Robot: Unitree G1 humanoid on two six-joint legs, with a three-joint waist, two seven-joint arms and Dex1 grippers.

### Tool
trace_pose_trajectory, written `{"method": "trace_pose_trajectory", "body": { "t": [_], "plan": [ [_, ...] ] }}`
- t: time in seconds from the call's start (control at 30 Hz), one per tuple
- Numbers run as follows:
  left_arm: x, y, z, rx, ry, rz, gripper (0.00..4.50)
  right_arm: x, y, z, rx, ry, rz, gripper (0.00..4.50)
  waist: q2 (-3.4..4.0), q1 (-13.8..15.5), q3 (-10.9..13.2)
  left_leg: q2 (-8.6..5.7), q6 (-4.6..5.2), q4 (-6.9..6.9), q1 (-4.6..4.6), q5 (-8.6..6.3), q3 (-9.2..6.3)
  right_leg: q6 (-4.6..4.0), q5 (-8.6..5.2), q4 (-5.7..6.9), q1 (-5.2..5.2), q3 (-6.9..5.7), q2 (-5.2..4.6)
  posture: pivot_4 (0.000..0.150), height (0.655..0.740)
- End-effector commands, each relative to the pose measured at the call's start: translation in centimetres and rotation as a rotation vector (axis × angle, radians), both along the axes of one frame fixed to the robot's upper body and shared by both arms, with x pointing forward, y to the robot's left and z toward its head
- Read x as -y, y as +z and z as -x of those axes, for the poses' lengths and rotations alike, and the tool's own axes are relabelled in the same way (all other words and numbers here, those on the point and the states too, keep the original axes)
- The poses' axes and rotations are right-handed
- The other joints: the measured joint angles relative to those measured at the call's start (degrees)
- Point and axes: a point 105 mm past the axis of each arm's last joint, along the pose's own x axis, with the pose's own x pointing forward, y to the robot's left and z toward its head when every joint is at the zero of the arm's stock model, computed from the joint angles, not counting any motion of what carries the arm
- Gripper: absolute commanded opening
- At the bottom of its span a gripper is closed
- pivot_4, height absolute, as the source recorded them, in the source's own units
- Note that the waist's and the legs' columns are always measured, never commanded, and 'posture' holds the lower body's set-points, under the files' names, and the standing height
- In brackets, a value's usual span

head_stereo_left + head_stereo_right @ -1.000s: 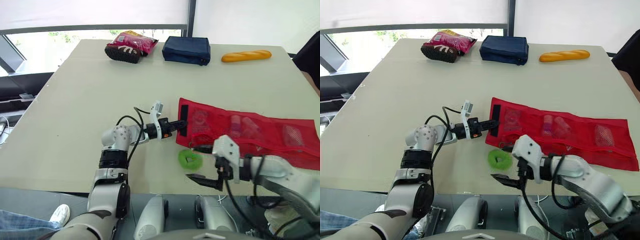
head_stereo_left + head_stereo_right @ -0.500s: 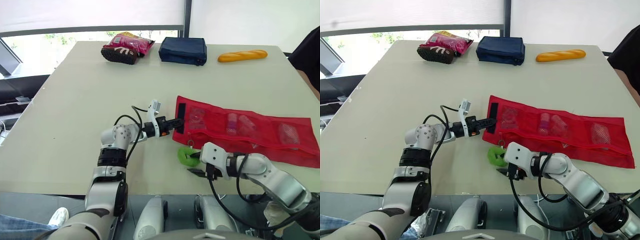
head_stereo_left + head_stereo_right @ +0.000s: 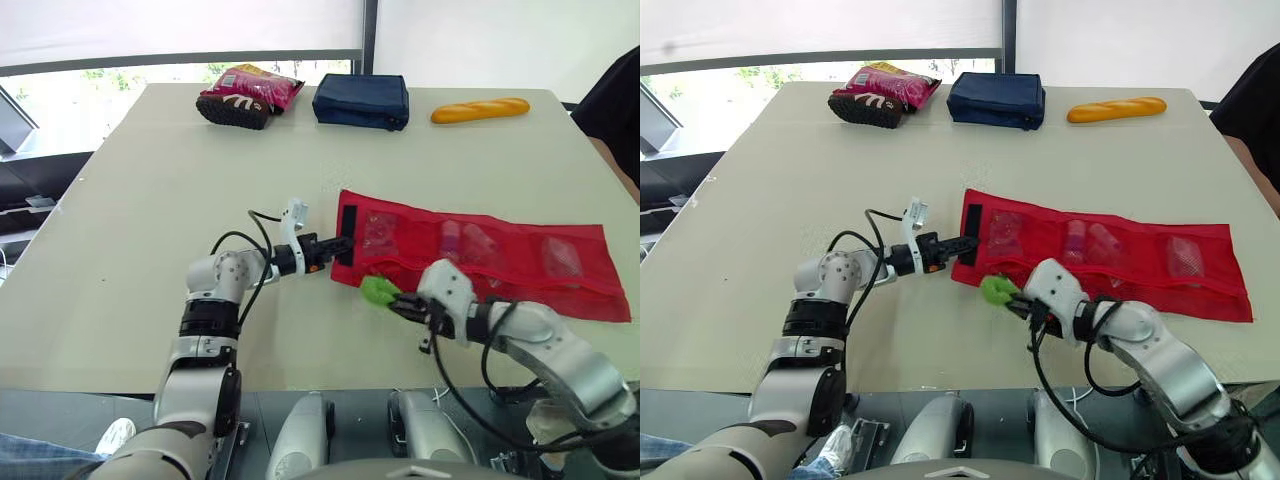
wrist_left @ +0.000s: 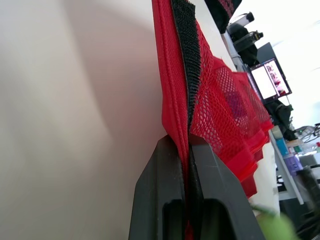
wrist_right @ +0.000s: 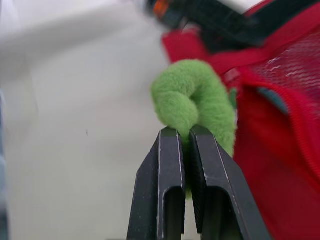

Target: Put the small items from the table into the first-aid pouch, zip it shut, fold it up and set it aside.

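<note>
Right claw [image 3: 399,300] clamped on the fuzzy green ring [image 3: 377,290], just beside the pouch [image 3: 500,255]; left claw [image 3: 340,243] pinched tight on the pouch's black-strip end; both over the table [image 3: 150,180].

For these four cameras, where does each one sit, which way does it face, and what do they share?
Left eye view: on the head, facing forward and down over the table; both arms show.
Right eye view: the head's other eye, same scene.
Left wrist view: along the left gripper, shut on the red pouch at its end.
Right wrist view: along the right gripper, shut on the green ring.
Shared: all show the red pouch.
</note>
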Motion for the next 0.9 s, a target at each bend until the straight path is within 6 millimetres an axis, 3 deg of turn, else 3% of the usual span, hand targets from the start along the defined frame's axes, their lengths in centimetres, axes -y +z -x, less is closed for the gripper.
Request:
{"method": "trace_pose_trajectory", "body": {
  "t": [0.03,0.2,0.37,0.43,0.53,0.7,0.9],
  "plan": [
    [-2.6,-0.5,0.0,0.015,0.049,-0.078,0.00,2.1,1.9,0.3,-0.001,-0.116,-0.129,0.07,0.00,0.0,0.0,0.02,0.00,0.00,-0.01,0.00,0.00,0.01,-0.01,0.00,0.00,0.00,0.00,0.150,0.7105],
    [-4.0,-0.6,-0.2,0.044,0.047,-0.129,0.00,5.8,2.3,0.3,-0.030,-0.302,-0.212,0.07,0.01,0.0,0.0,0.01,0.00,-0.01,0.01,0.00,0.07,0.12,-0.08,0.00,-0.02,0.06,0.02,0.150,0.7105],
    [-5.9,-0.5,-0.6,0.063,0.083,-0.167,0.00,11.5,1.6,0.5,-0.038,-0.525,-0.192,0.07,0.02,0.1,0.0,0.00,0.00,-0.01,-0.02,0.00,0.15,0.15,-0.13,-0.01,-0.02,0.06,0.03,0.150,0.7105],
    [-6.2,-0.5,-0.6,0.064,0.088,-0.171,0.00,12.3,1.5,0.7,-0.038,-0.551,-0.182,0.07,0.02,0.0,0.0,0.01,0.01,-0.02,0.00,0.00,0.19,0.13,-0.15,-0.01,-0.02,0.09,0.03,0.150,0.7105],
    [-8.2,-0.2,-0.4,0.066,0.125,-0.202,0.00,17.3,1.2,1.3,-0.020,-0.722,-0.125,0.07,0.03,0.0,0.0,0.03,0.01,-0.05,0.07,-0.01,0.22,0.06,-0.23,0.01,-0.02,0.17,0.07,0.150,0.7105],
    [-10.4,-0.2,-0.5,0.077,0.165,-0.263,0.00,23.6,1.1,1.6,0.013,-0.977,-0.074,0.07,0.03,-0.1,0.0,0.04,0.01,-0.08,0.09,-0.01,0.31,0.04,-0.25,-0.03,-0.03,0.27,0.08,0.150,0.7105],
    [-11.9,0.2,-0.8,0.096,0.199,-0.300,0.00,28.3,0.8,1.7,0.038,-1.216,0.002,0.07,0.03,-0.1,0.0,0.05,0.01,-0.13,0.18,-0.01,0.45,0.01,-0.27,-0.01,-0.02,0.38,0.09,0.150,0.7105]
  ]
}}
